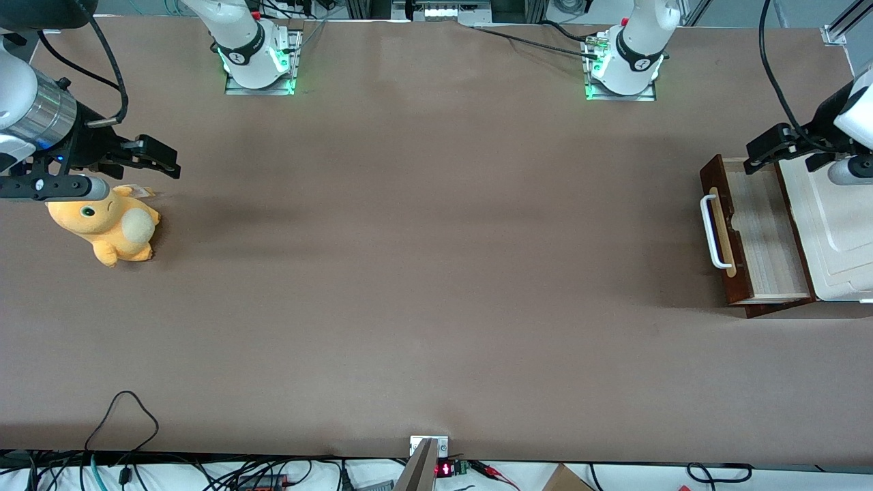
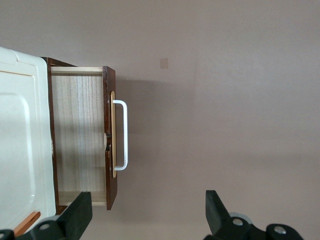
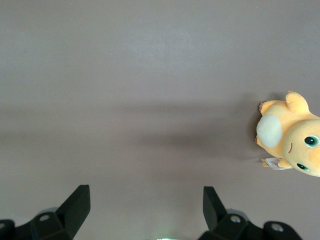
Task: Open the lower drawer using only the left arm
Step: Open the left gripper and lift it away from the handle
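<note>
The lower drawer (image 1: 753, 235) stands pulled out from its cabinet at the working arm's end of the table (image 1: 423, 273). Its light wood interior is exposed, and nothing is visible inside it. The dark brown drawer front carries a white bar handle (image 1: 711, 232) mounted on a pale tan strip, facing toward the parked arm's end of the table. The white panelled top (image 1: 835, 232) of the cabinet covers the part of the drawer that is not drawn out.

The left arm (image 1: 856, 112) reaches over the cabinet. Its gripper (image 1: 767, 150) hangs above the edge of the open drawer that lies farther from the front camera. In the left wrist view the gripper (image 2: 147, 217) looks down on the drawer (image 2: 80, 137) from well above. The jaws stand wide apart and hold nothing. The handle (image 2: 122, 135) lies clear of both fingers (image 2: 80, 212), with no contact; the drawer front sits ahead of the fingertips, not between them.

An orange plush toy (image 1: 109, 228) lies on the table toward the parked arm's end, well apart from the drawer.
</note>
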